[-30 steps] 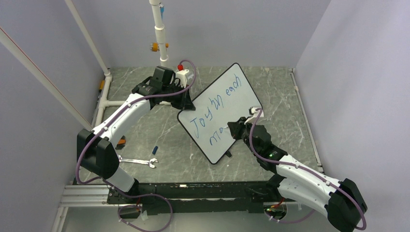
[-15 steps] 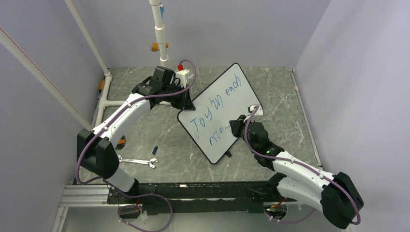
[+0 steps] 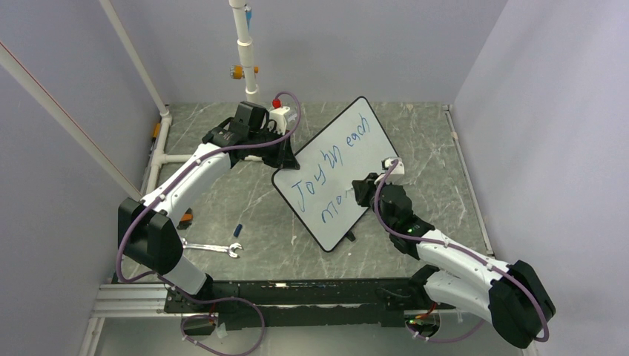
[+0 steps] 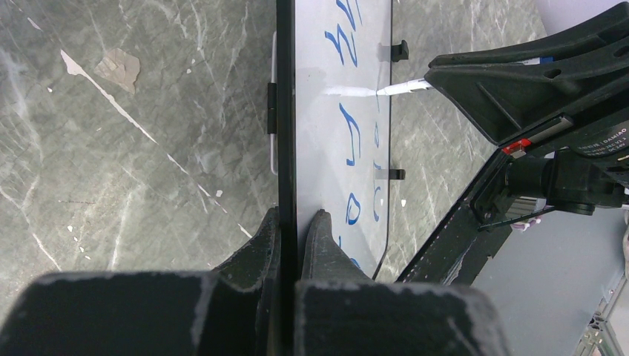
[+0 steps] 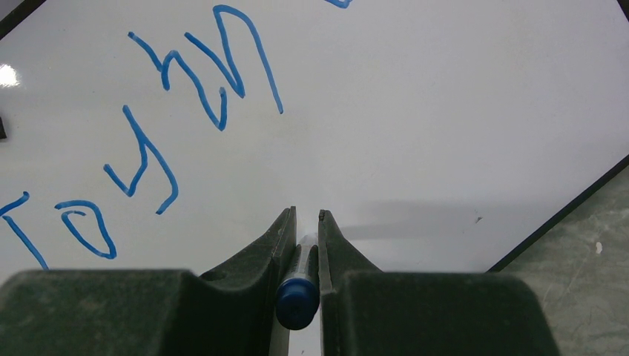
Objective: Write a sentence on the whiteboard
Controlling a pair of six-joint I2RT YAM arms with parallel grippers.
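Note:
The whiteboard (image 3: 348, 152) lies tilted across the middle of the table, white with a thin black rim. The sentence (image 3: 323, 167) in blue reads "Joy in each" with "mo" and a further stroke on the second line. My left gripper (image 3: 285, 159) is shut on the whiteboard's left edge (image 4: 284, 148), one finger on each face. My right gripper (image 3: 359, 190) is shut on a blue-capped marker (image 5: 298, 293); its white tip (image 4: 400, 87) touches the board beside the second line. The writing also shows in the right wrist view (image 5: 193, 81).
A wrench (image 3: 211, 248) and a small blue cap (image 3: 237, 229) lie on the table left of the board. A white pipe post (image 3: 247, 52) stands at the back. Grey walls close in both sides.
My right gripper has moved a little across the board with the marker. The left arm and whiteboard have stayed still.

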